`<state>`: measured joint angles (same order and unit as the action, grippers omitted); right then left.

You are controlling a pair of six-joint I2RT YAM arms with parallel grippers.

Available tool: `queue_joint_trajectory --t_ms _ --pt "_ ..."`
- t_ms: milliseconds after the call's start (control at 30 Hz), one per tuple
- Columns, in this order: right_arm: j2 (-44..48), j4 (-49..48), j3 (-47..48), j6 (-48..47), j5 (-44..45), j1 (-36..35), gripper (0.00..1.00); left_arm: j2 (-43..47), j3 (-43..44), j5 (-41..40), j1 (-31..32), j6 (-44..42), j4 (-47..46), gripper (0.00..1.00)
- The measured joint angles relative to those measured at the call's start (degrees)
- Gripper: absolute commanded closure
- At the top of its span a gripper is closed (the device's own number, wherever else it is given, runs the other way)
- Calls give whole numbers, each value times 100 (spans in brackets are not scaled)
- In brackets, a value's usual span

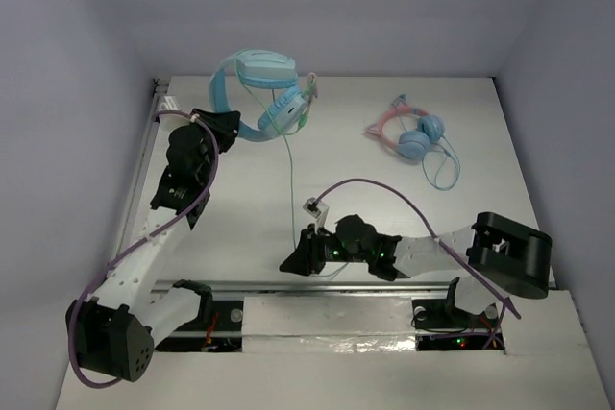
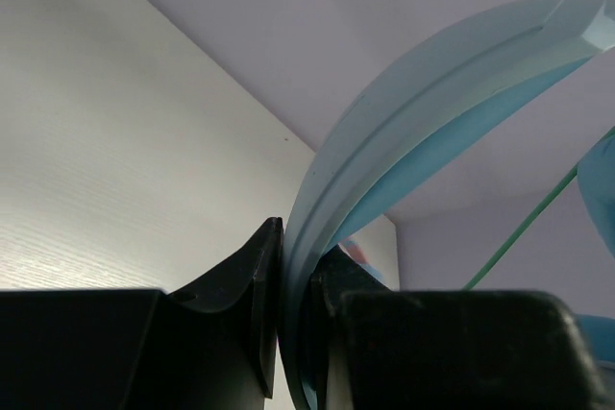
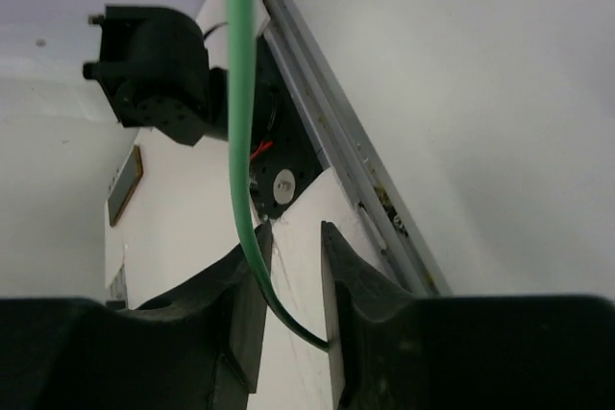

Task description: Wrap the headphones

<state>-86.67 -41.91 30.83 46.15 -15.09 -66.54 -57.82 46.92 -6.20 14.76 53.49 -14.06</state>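
**Blue headphones pinched at the band, green cable strung down the table**

The headphones are large and light blue, with oval padded cups and a wide headband grooved along its outer face. They are held up at about 11 o'clock over the table, close to the back wall. A smaller pink-banded pair lies well apart at 1 o'clock.

The left arm reaches out along the left edge, and the left gripper is clamped tight on the edge of the headband. The right arm folds in low across the near side, with its wrist turned toward 9 o'clock. The right gripper has its jaws apart; the thin green cable passes between them and lies against one finger.

The headband arcs up from the left gripper toward 12 o'clock, with the cups on its right. The cable runs nearly straight from the cups toward 6 o'clock, down to the right gripper.
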Motion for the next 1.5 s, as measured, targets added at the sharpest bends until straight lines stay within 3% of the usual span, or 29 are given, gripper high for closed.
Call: queue_joint_trajectory --t_ms 133,233,400,600,833,1167,1500 --pt "-111 704 455 -37 149 -393 95 -131 -70 -457 2 -109 15 100" --pt "-144 1506 973 -149 278 -673 100 -179 -118 -824 0 -291 33 100" --pt "61 3058 1805 -446 555 -1047 100 -168 -474 -1593 188 -643 57 100" --pt "544 5235 2822 -1019 949 -1158 100 -11 -1453 -2404 863 -942 385 100" --pt "752 7053 4087 -1834 2282 -1156 100 428 -2057 -2702 1567 -1211 1060 100" --pt "452 8078 5025 -2951 3456 -754 100 575 -2107 -2374 2291 -1440 1521 100" --pt "378 8633 5237 -3576 4242 52 100 977 -2317 -1738 2376 -1644 1906 100"
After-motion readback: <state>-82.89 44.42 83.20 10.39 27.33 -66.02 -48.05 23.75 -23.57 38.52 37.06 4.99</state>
